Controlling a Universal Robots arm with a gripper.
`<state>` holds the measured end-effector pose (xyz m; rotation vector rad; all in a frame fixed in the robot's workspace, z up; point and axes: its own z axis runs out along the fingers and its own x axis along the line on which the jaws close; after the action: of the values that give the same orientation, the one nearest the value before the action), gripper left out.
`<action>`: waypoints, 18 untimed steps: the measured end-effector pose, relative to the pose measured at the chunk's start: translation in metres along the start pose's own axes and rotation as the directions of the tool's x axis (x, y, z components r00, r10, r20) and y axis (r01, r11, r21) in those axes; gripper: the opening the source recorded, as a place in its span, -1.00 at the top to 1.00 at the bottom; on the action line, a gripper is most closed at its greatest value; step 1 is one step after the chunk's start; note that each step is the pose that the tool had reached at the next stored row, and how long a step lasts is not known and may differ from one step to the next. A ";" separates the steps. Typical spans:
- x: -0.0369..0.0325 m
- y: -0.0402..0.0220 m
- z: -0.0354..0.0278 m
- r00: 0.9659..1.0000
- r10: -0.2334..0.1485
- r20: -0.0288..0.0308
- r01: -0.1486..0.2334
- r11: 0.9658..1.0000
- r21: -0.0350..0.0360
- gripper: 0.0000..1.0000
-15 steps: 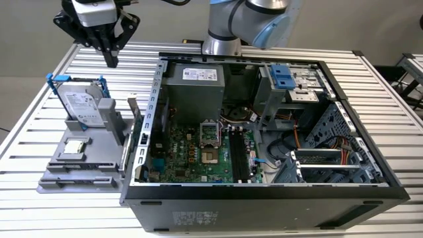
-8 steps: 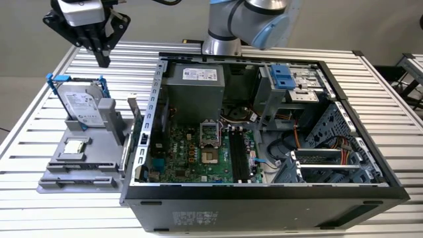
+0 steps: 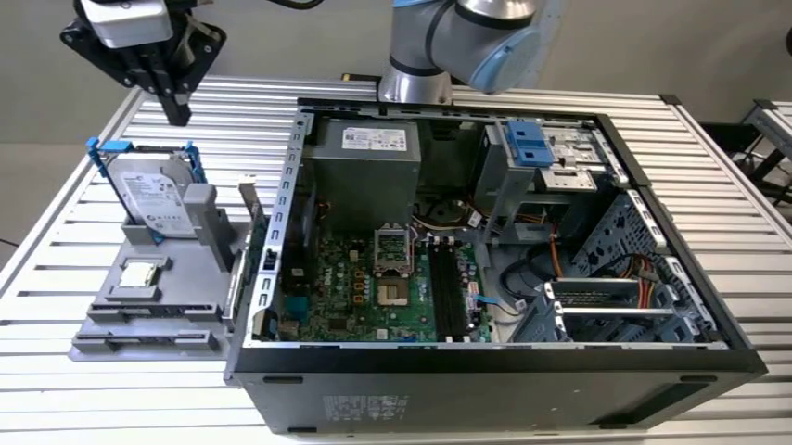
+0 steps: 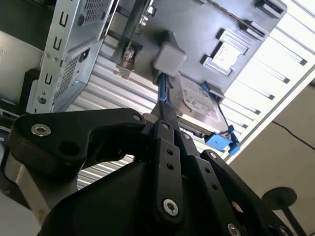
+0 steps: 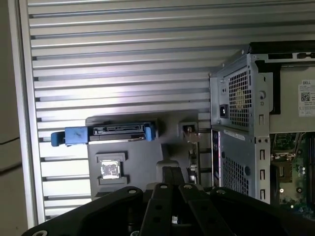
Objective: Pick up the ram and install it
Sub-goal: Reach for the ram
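We're hovering gripper (image 3: 177,113) above fixture (image 3: 136,320), fingers pinched together, gripping nothing; expansion card standing upright at fixture's edge beside computer case (image 3: 495,382).

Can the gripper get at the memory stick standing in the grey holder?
Probably yes: the gripper hangs above the grey holder, with open air over the ram. The computer case wall stands close beside it, so room looks tight.

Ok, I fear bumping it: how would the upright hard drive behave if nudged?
The hard drive stands on edge, tall and thin, so it may tip, though the holder seems to brace its base. Its metal case looks stiff and likely heavy for its size.
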<state>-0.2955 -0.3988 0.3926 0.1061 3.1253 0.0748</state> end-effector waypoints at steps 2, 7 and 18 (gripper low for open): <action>0.0038 -0.0003 -0.0001 1.000 -0.005 0.000 0.005 1.000 0.000 1.00; 0.0116 -0.0008 -0.0002 1.000 -0.027 -0.001 0.027 1.000 0.000 1.00; 0.0340 -0.0023 -0.0005 0.998 -0.059 -0.003 0.059 0.998 -0.001 1.00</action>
<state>-0.3296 -0.3988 0.3926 0.0132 3.1286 0.0754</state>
